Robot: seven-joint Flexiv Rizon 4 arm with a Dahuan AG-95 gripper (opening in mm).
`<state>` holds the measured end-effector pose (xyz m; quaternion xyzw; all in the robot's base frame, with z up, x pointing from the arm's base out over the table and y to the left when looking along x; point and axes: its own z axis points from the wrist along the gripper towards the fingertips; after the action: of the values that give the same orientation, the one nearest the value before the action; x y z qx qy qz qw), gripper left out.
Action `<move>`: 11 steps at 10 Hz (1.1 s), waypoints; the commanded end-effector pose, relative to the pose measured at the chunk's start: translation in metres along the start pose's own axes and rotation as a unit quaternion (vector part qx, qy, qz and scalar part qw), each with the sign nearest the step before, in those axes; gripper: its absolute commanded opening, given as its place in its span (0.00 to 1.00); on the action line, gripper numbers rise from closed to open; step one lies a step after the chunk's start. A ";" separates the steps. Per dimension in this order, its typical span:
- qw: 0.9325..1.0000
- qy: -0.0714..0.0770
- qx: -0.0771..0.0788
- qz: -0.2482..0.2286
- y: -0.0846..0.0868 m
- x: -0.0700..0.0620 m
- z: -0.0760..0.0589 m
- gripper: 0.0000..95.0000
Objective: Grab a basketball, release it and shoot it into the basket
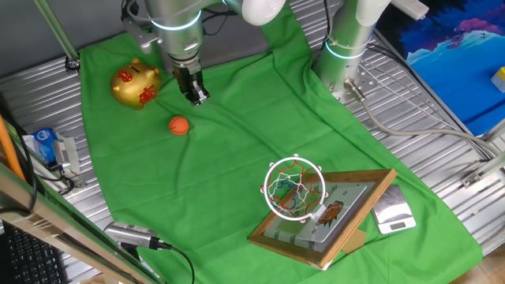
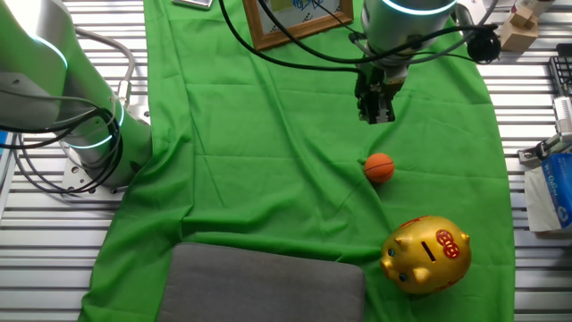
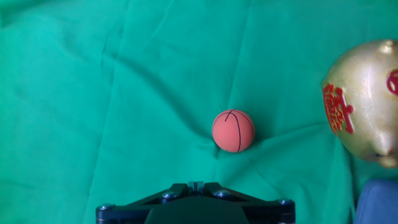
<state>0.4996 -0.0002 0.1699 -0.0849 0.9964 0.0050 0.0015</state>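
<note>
We see the basketball (image 1: 179,125), a tiny orange ball with thin dark lines, lying on the green cloth (image 1: 237,134) in the upper left part of one fixed view. In the hand view it sits near the middle of the frame, on a small wrinkle of cloth, with nothing touching it.

Just above and to the right of the ball in that fixed view hangs the gripper (image 1: 197,97), pointing down at the cloth and holding nothing. Its fingers look close together in both fixed views, and the hand view shows them closed together at the bottom edge.

A gold piggy bank (image 1: 136,85) stands near the ball, at upper left. The basket (image 1: 295,189), a white ring with a red-and-white net on a wooden-framed picture, lies well apart at lower right.

We judge the task barely begun: the ball is not yet grasped, so grabbing, carrying, releasing and scoring all remain.
</note>
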 end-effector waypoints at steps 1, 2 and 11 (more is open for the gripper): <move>0.999 0.001 -0.001 -0.038 0.000 -0.002 0.000 0.00; 0.999 0.002 -0.002 -0.051 -0.001 -0.003 0.000 0.00; 0.971 0.013 -0.017 -0.238 -0.044 -0.045 0.020 0.00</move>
<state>0.5439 -0.0308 0.1531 -0.2984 0.9542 0.0185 -0.0088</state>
